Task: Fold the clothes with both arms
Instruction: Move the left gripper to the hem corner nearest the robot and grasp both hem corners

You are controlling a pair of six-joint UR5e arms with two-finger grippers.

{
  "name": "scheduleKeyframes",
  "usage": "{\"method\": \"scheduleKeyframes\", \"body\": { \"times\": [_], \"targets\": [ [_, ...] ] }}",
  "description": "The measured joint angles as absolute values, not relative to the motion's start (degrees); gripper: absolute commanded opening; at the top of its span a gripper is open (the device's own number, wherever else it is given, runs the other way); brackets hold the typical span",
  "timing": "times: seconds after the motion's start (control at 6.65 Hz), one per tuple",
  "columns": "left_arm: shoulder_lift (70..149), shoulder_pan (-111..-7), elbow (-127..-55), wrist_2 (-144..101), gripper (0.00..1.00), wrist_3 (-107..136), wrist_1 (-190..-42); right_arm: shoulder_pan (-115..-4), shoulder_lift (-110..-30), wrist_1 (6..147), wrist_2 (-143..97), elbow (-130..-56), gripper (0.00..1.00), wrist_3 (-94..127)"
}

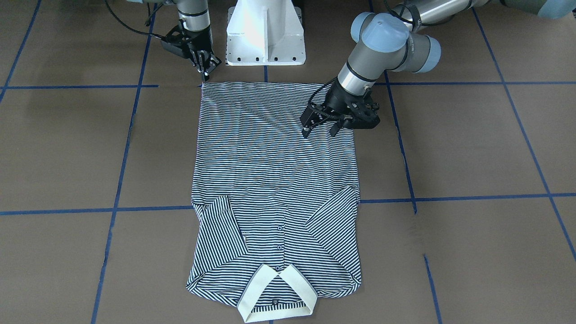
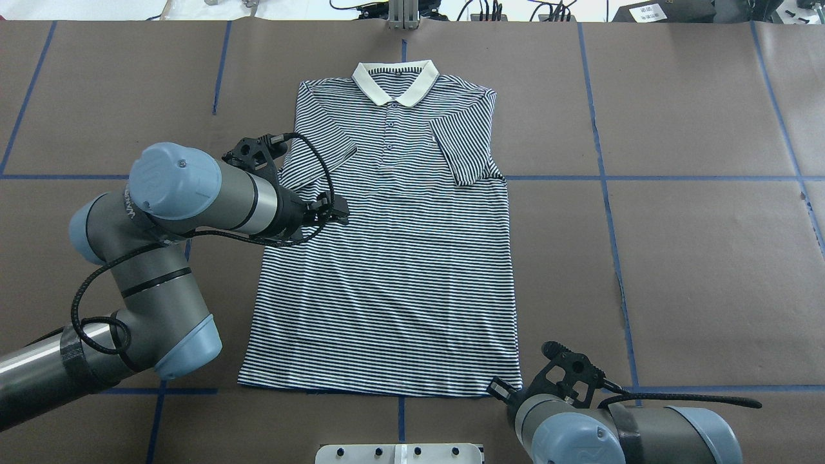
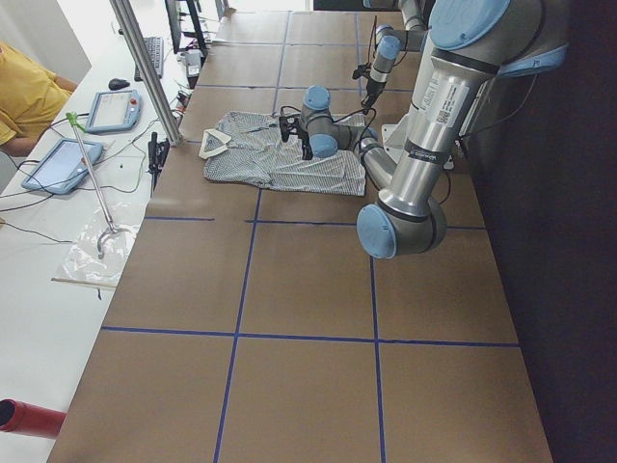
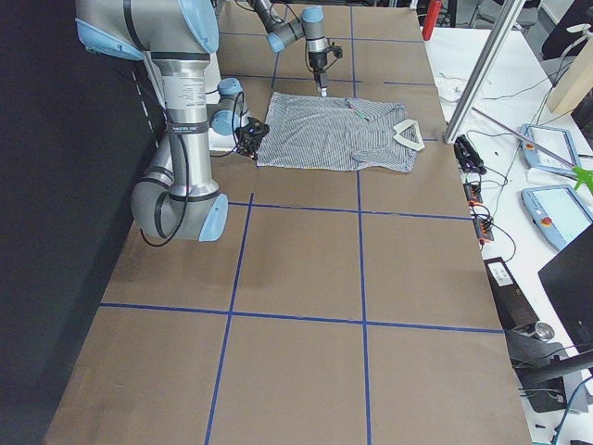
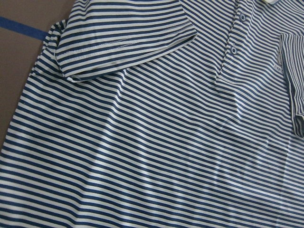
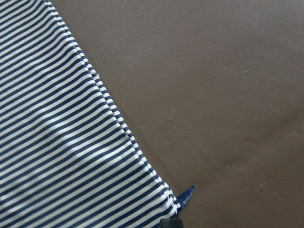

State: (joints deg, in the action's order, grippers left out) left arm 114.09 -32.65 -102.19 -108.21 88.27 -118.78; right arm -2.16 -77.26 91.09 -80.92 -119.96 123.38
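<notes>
While left pincer (image 1: 320, 132) hangs over shirt (image 1: 274, 180), right pincer (image 1: 206, 74) just off hem

Bright even overhead light, soft shadows, sharp focus

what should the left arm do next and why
Probably bring the left gripper to the hem corner of the shirt on its own side. It hangs open over the shirt's body, while the right gripper sits at the other hem corner and both sleeves lie folded in.

Navy-and-white striped polo shirt (image 1: 274, 180) lies spread flat, buttons up, both short sleeves (image 1: 225, 229) folded inward
</notes>
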Motion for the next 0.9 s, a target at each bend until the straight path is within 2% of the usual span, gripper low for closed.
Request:
{"method": "scheduleKeyframes", "body": {
  "times": [0.3, 0.45, 0.9],
  "targets": [
    [111.6, -32.1, -104.9, -108.2, 0.92, 88.4, -118.7, -3.1, -77.0, 92.0, -81.2, -119.7, 0.65, 123.4],
    [111.3, -31.9, -105.1, -108.1, 0.92, 88.6, -118.7, -3.6, -76.9, 92.0, -81.2, -119.1, 0.68, 123.4],
    [111.2, -31.4, -105.1, -108.1, 0.92, 89.1, -118.7, -3.7, -76.4, 92.0, -81.2, -117.4, 0.65, 123.4]
  ]
}}
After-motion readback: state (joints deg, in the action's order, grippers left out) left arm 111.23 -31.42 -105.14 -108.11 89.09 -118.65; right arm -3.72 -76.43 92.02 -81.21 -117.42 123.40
